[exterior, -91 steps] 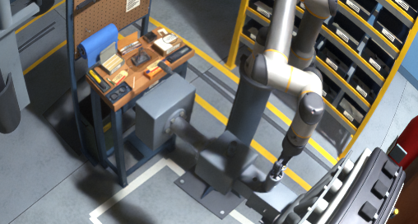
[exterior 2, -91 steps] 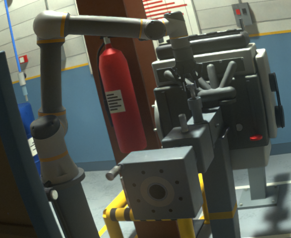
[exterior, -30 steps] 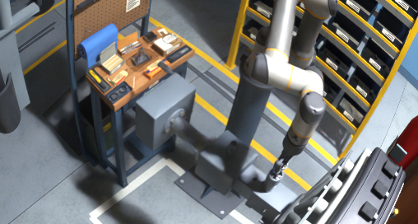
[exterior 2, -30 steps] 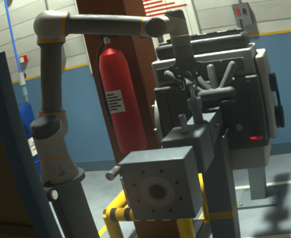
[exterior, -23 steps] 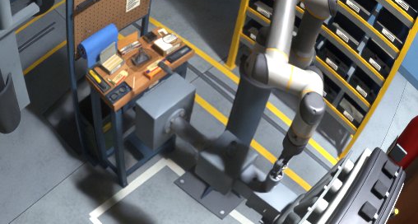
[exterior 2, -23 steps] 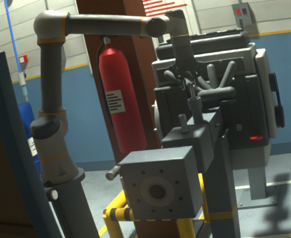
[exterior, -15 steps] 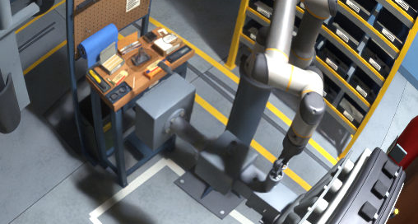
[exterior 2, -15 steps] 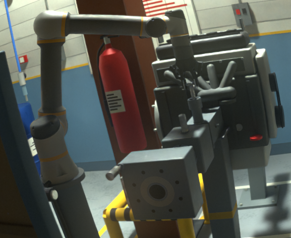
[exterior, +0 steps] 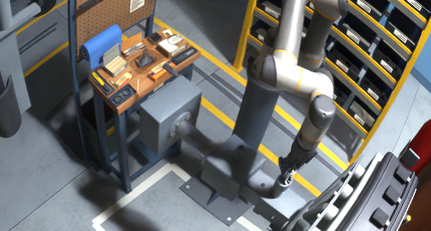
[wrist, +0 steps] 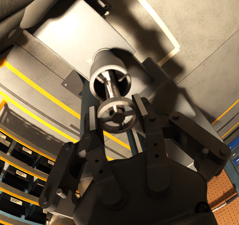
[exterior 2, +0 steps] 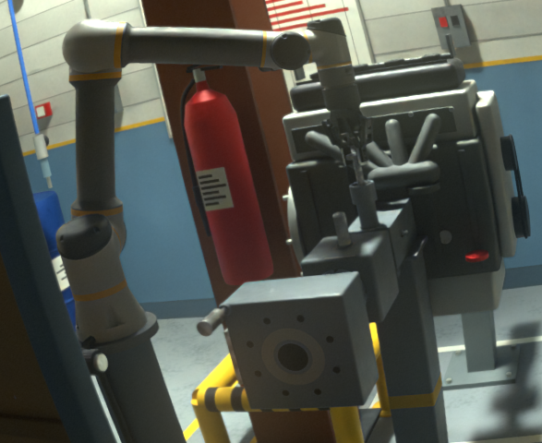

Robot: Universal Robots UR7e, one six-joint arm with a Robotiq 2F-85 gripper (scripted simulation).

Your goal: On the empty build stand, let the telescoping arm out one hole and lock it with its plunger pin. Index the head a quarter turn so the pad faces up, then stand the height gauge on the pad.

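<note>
The plunger pin's ring knob point(wrist: 116, 115) stands raised on its stem above its grey sleeve point(wrist: 109, 72) on the stand's arm, and my gripper point(wrist: 117, 115) is open around that knob from above. The same pin point(exterior 2: 357, 164) rises from its sleeve point(exterior 2: 364, 202) on the stand's collar point(exterior 2: 352, 252). The telescoping arm point(exterior: 193, 134) runs from the collar to the boxy head point(exterior: 169, 113). The head's round pad point(exterior 2: 292, 355) faces sideways. The height gauge point(exterior: 145, 58) stands on the orange workbench point(exterior: 142, 69).
A large engine block point(exterior 2: 404, 157) sits close behind the gripper. A second short peg point(exterior 2: 341, 229) stands on the collar beside the sleeve. A red extinguisher point(exterior 2: 223, 190) hangs on the brown pillar. Yellow shelving point(exterior: 365, 43) lines one side.
</note>
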